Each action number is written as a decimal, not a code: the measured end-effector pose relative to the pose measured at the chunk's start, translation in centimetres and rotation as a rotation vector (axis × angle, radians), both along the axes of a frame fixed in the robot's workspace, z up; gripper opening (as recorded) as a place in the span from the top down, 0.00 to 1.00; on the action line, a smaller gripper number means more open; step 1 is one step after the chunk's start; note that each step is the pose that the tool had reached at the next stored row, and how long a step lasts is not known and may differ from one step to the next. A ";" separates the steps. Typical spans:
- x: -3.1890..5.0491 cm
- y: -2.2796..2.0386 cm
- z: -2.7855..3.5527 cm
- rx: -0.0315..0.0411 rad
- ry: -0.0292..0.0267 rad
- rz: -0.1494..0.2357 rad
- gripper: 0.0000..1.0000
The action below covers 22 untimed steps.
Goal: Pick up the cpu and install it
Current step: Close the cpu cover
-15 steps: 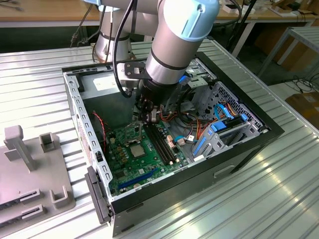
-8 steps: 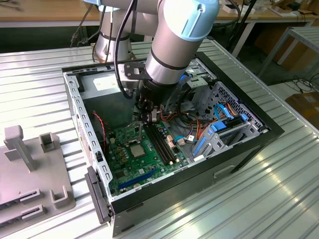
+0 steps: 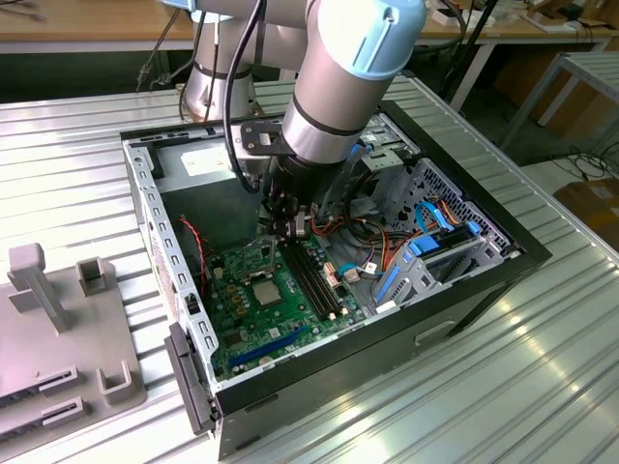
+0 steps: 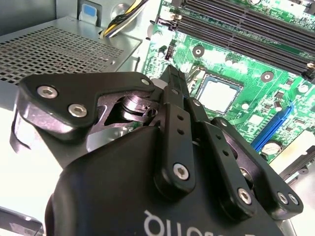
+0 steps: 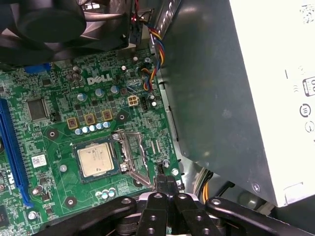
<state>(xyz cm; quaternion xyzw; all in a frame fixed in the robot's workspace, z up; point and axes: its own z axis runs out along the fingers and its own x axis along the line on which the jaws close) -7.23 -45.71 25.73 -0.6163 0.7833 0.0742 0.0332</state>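
In the open computer case (image 3: 464,300) the green motherboard (image 3: 242,319) lies flat, and the cpu (image 5: 97,161) already sits in its socket (image 5: 114,162), the metal retention frame (image 5: 132,157) swung open beside it. The gripper (image 5: 165,183), fingers pressed together and holding nothing, hangs at about four o'clock of the cpu in the first wrist view. The exterior view adds a grey fixture (image 3: 58,338) outside the case at nine o'clock.

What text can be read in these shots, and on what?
Brand mark on the motherboard: legible, left unquoted.
Sticker on the motherboard: too small.
Power supply label: symbols, print too small.
White lettering on the gripper: cut off.
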 end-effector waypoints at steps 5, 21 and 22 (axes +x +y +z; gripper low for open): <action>0.00 0.00 0.24 0.0001 -0.0001 0.000 0.89; -0.01 -0.24 0.42 0.0087 -0.0004 0.012 0.89; -0.02 -0.25 0.42 0.0144 -0.0004 0.013 0.89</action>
